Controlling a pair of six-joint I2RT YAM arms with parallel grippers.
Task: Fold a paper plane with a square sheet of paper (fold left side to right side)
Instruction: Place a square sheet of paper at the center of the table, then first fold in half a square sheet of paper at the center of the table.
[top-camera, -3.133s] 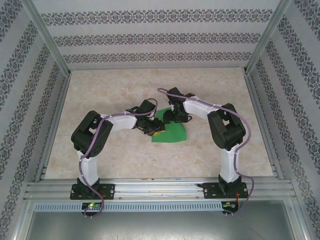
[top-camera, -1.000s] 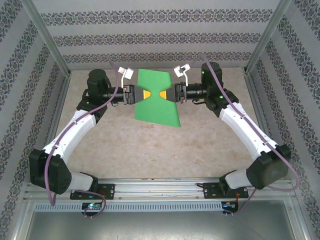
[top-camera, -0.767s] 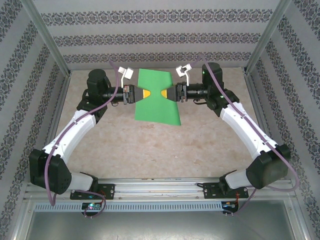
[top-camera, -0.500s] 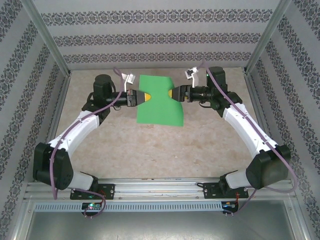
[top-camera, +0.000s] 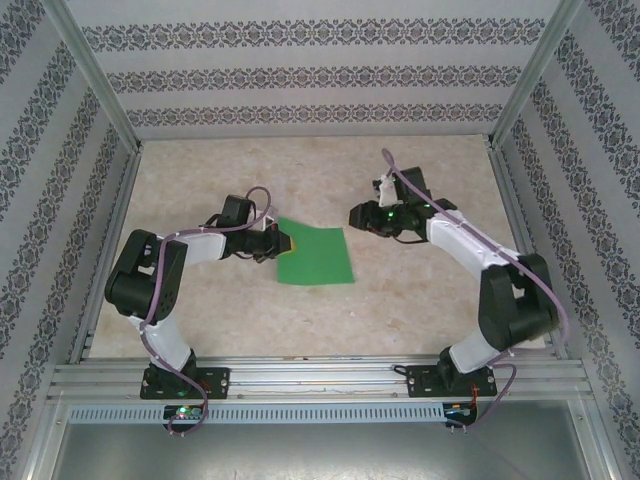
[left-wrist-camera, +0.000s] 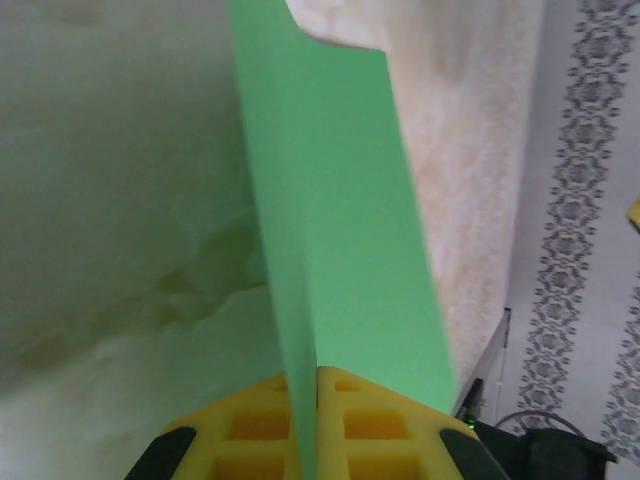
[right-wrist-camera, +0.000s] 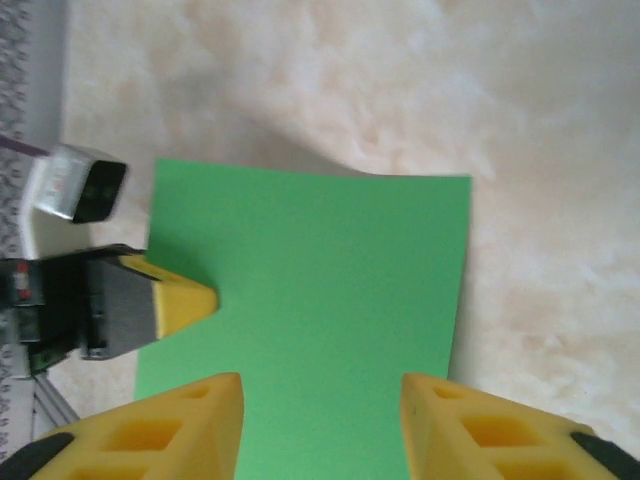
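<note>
While between left fingers (left-wrist-camera: 240, 428), green sheet (left-wrist-camera: 340, 250)

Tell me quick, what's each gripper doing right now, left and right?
Left gripper: closed, pinching the left edge of the thin bright green sheet of paper.
Right gripper: open, holding nothing.

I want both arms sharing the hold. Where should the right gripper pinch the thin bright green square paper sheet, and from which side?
The thin green paper sheet: likely mid-way along its free right edge, approached from the right. The left gripper pinches the opposite edge, and the open right gripper sits on that side.
</note>
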